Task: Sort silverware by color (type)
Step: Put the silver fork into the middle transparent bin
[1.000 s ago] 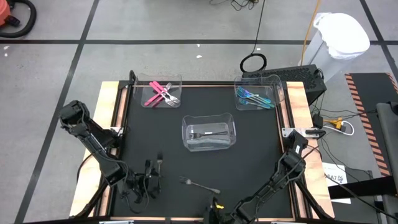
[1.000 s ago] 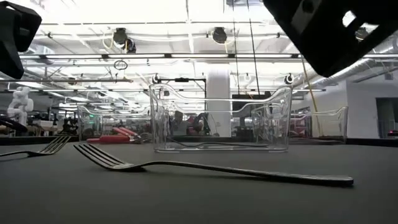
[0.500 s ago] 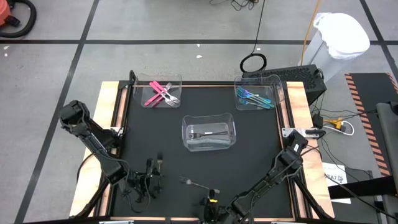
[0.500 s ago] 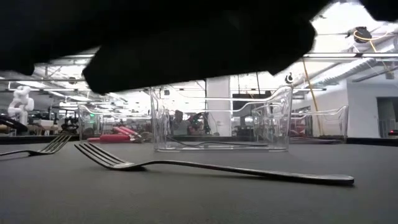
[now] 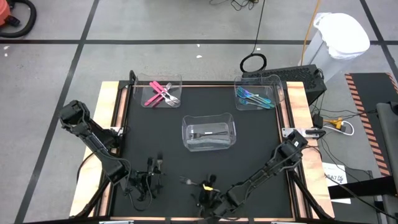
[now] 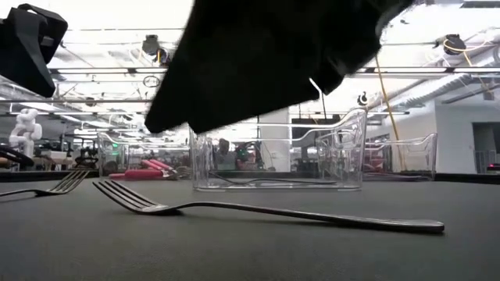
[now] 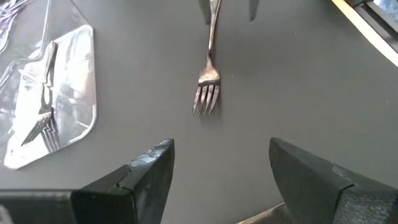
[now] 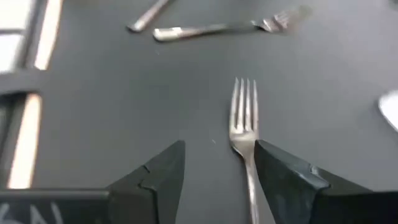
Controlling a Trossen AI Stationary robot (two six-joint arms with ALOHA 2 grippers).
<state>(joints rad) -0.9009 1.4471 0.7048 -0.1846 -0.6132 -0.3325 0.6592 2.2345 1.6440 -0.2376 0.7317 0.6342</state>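
Altogether three clear bins (image 5: 209,134), two loose grey forks (image 5: 186,182) on the mat, both grippers' fingers (image 8: 283,171) apart.

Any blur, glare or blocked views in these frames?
Low view: a dark arm fills the top; ceiling lights glare; the grey fork is sharp. Right wrist view: soft all over, the fork blurred. Left wrist view: the clear bin shines.

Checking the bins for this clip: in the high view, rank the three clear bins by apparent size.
1. Centre bin, holding grey silverware, looks largest.
2. Pink-silverware bin and blue-teal-silverware bin: alike, too close to rank.
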